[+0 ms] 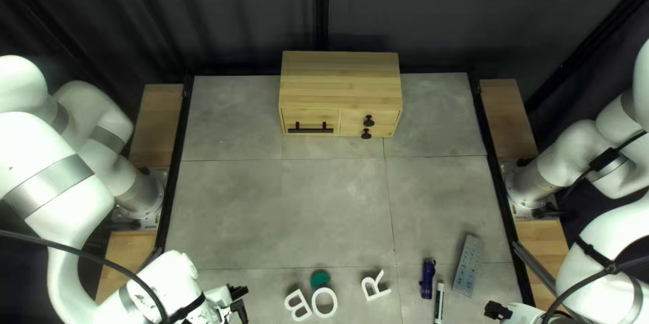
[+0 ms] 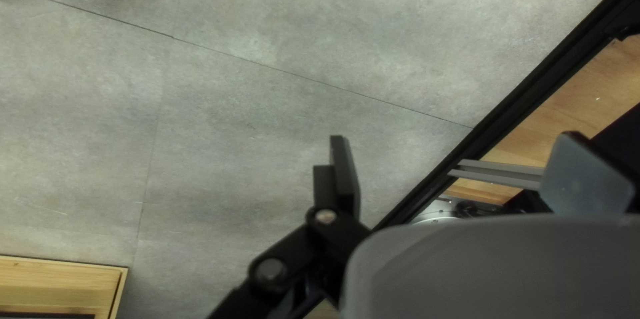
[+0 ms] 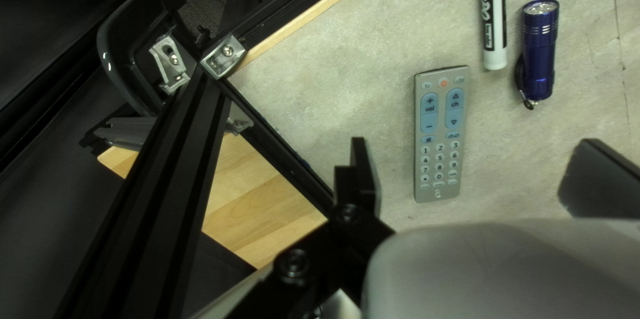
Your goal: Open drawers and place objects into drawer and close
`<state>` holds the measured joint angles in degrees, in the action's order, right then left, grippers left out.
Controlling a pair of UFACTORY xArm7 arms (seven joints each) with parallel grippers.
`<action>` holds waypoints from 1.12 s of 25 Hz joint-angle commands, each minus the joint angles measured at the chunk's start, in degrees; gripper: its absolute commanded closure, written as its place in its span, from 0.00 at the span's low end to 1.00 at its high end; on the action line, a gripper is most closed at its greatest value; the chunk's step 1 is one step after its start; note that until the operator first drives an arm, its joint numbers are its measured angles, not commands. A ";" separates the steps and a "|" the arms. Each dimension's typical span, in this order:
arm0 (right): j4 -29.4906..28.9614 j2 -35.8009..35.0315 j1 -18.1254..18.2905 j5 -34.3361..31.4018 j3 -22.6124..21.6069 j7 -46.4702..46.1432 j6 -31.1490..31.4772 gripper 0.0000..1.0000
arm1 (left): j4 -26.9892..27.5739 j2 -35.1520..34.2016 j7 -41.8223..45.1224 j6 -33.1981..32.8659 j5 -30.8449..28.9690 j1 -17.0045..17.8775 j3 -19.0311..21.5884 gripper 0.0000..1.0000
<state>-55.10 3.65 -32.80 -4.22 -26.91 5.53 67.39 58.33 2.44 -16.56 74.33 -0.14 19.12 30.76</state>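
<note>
Fingers [image 2: 345, 182] of the left gripper [image 2: 457, 152] and right gripper [image 3: 473, 152] are spread wide, nothing held. Toward the worktop's [image 1: 230, 216] near right corner, the remote [image 1: 467, 266], flashlight [image 1: 427, 279] and marker [image 1: 439, 302] are left loose, white letters [image 1: 297, 305] along the near edge. At the far edge, the cabinet's [image 1: 340, 84] drawers [image 1: 351, 118] are closed; apparently everything remains to be done.

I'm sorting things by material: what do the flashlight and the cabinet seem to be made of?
Flashlight: probably metal, glossy blue; shiny rings circle its head, though plastic is possible.
Cabinet: pale wood or bamboo, smooth and satiny, judging by the striped grain on its top.
</note>
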 commanded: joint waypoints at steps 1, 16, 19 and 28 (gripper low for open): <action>0.00 0.00 0.00 0.00 0.00 0.00 0.00 0.00 | -0.39 0.66 1.65 -1.14 0.78 1.03 0.95 0.00; 0.00 0.00 0.00 0.00 0.00 0.00 0.00 0.00 | -1.54 -0.06 3.19 -2.06 2.41 2.07 2.01 0.00; 0.00 0.00 0.00 0.00 0.00 0.00 0.00 0.00 | -1.54 -0.06 3.19 -2.06 2.41 2.07 2.01 0.00; -0.54 -1.18 0.11 -3.53 0.26 -8.19 1.28 0.00 | -1.54 -0.06 3.19 -2.06 2.41 2.07 2.01 0.00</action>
<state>-55.13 2.84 -33.02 -6.05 -27.16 3.06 67.37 56.80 2.37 -13.36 72.26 2.27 21.19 32.78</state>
